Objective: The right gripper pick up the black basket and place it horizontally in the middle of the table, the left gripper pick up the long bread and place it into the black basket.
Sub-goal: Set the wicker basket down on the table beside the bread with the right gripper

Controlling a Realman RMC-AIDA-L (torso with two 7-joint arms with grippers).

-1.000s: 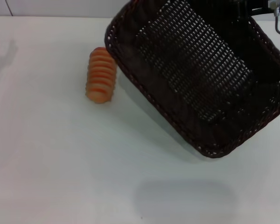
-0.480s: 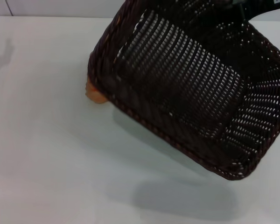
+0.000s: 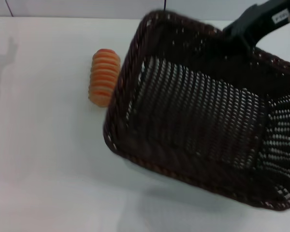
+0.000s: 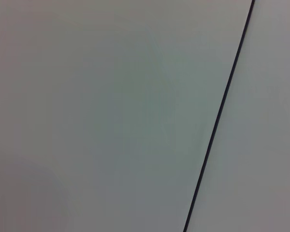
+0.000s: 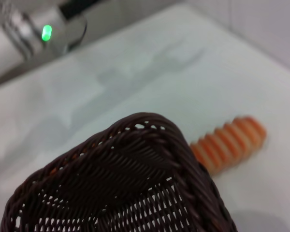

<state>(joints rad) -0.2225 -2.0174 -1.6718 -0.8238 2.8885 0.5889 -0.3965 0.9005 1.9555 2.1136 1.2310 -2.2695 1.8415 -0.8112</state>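
Note:
The black basket [image 3: 193, 121] hangs tilted above the table [image 3: 48, 174], its open side facing up and toward me, with its shadow on the white top below. At the basket's far right rim, my right gripper [image 3: 242, 33] is shut on the weave, and its black arm with a white label reaches in from the upper right. The long bread [image 3: 104, 77] lies on the table just left of the basket, ridges up. The right wrist view shows the basket's corner [image 5: 130, 179] with the bread [image 5: 228, 139] beyond it. The left gripper [image 5: 44, 33] shows there only as a silver end with a green light.
A shadow falls on the table's left side [image 3: 2, 82]. Open white tabletop lies in front of and to the left of the bread. The left wrist view holds only a pale surface crossed by a thin dark line [image 4: 222, 111].
The basket has swung round and come nearer, its long side turning toward me. The bread, half covered half a second ago, shows fully again. The bread itself has not moved.

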